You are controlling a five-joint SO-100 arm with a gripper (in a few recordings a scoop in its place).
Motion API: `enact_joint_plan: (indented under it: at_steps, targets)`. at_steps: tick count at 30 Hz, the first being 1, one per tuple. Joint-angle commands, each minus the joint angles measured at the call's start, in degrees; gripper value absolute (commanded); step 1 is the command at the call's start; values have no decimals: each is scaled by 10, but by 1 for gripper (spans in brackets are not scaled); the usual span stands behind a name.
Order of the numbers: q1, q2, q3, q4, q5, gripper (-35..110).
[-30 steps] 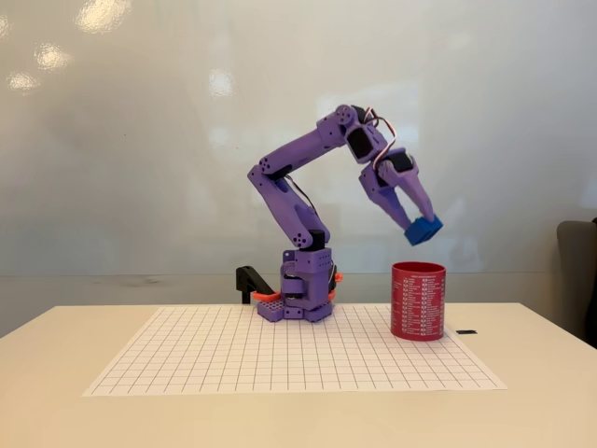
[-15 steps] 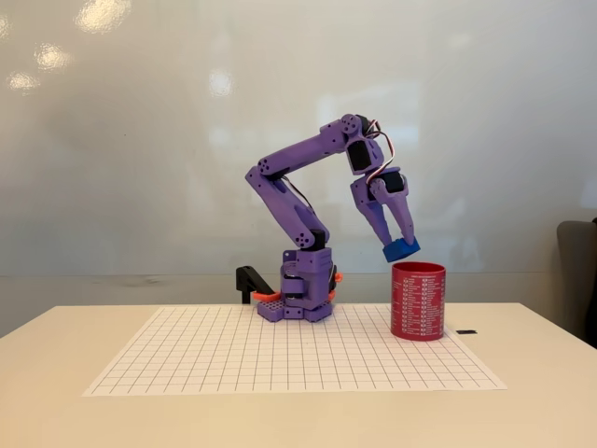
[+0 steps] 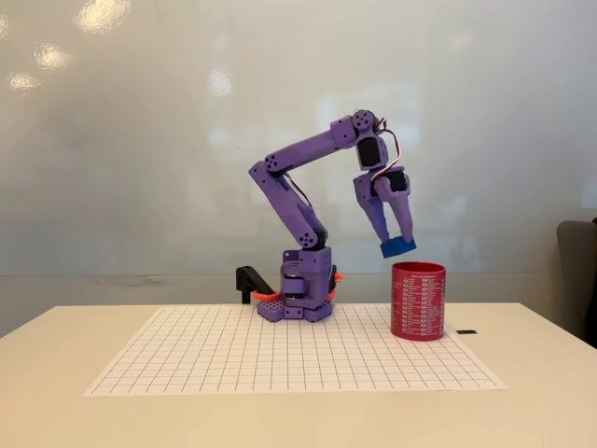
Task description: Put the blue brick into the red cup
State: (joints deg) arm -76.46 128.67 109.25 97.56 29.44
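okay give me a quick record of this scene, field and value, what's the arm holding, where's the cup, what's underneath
end effector: shut on the blue brick, pointing down
blue brick: held in the air, above the cup's left rim in the fixed view, not inside
red cup: upright on the grid sheet, right of the arm base
grid sheet: white, flat on the table

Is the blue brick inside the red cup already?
No, the gripper holds the blue brick in the air above the red cup, near its left rim.

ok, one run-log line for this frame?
stage: carry | gripper: shut on blue brick | brick: airborne, above red cup's left rim | cup: upright on grid sheet
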Motion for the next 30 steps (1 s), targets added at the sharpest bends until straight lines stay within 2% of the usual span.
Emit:
enact_joint_plan:
  at_steps: [1, 9, 19, 21, 24, 30]
  targets:
    - [-18, -16, -47, -11, 13, -1]
    - [7, -42, -65, -69, -1, -1]
    - [25, -47, -53, -83, -44, 0]
    - [12, -51, -54, -68, -64, 11]
    - [2, -43, -47, -62, -80, 42]
    - [-4, -31, -37, -78, -93, 45]
